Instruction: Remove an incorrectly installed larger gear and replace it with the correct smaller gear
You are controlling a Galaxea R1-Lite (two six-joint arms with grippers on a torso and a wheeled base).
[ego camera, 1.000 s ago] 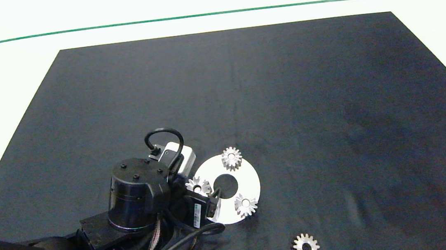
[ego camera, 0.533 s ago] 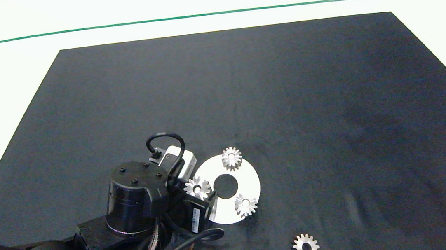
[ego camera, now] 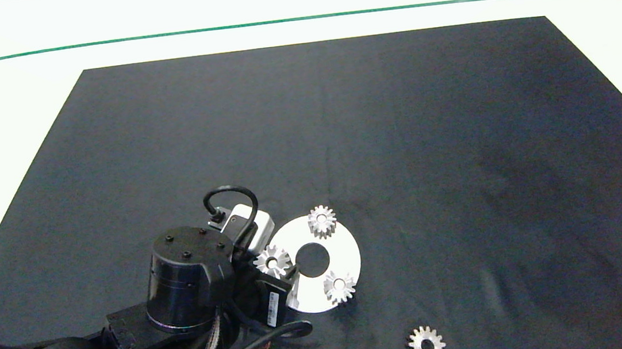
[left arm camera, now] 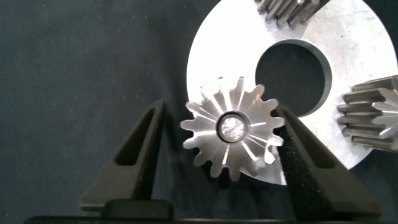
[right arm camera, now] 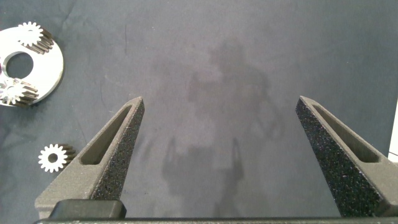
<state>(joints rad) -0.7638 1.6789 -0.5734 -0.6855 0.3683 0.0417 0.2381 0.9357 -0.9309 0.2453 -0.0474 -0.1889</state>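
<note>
A silver disc (ego camera: 346, 260) carries three chunky gears. The larger gear (ego camera: 271, 261) sits at its left edge, and in the left wrist view this larger gear (left arm camera: 231, 127) stands between my left gripper's (left arm camera: 221, 109) open fingers. One finger (left arm camera: 305, 155) touches its teeth; the other finger (left arm camera: 140, 155) is a small gap away. The smaller gear (ego camera: 427, 346), flat with a wide hole, lies alone on the mat near the front edge, also seen as the smaller gear (right arm camera: 53, 158) from the right wrist. My right gripper (right arm camera: 219, 99) hovers open over bare mat at the far right.
Two slightly smaller chunky gears (ego camera: 322, 220) (ego camera: 339, 287) stand on the disc's far and near sides around its centre hole (ego camera: 314, 259). A black mat (ego camera: 427, 127) covers the white table. My left arm's body and cables (ego camera: 190, 285) crowd the front left.
My left gripper has drawn slightly to the left around the larger gear. The gear and the disc have shifted a little left with it. The right arm has not moved.
</note>
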